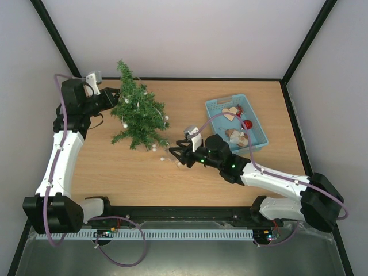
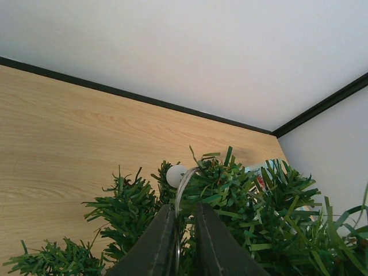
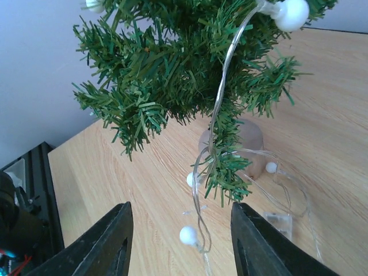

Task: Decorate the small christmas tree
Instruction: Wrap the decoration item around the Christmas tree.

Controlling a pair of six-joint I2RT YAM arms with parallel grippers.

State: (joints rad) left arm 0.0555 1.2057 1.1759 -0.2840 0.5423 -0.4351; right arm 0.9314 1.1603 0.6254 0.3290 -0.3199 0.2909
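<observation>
Small christmas tree (image 1: 138,112) stands far-left on table (image 1: 115,178) | string of lights (image 3: 215,109) partly draped, tail loose by base | ornaments (image 1: 231,112) unhung in blue basket (image 1: 220,104), right side | left claw (image 2: 184,211) nearly shut on that string at upper branches | right claw (image 3: 181,213) open, empty, near base | wood-grain top, white walls (image 1: 172,34), black frame (image 1: 52,34)

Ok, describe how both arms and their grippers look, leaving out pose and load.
Both the left arm and the right arm have white shells with bulky black joints. A lilac cable runs along each. Small green lights glow on the right arm's black wrist section. The left gripper and right gripper have plain black, tapering fingers.
</observation>
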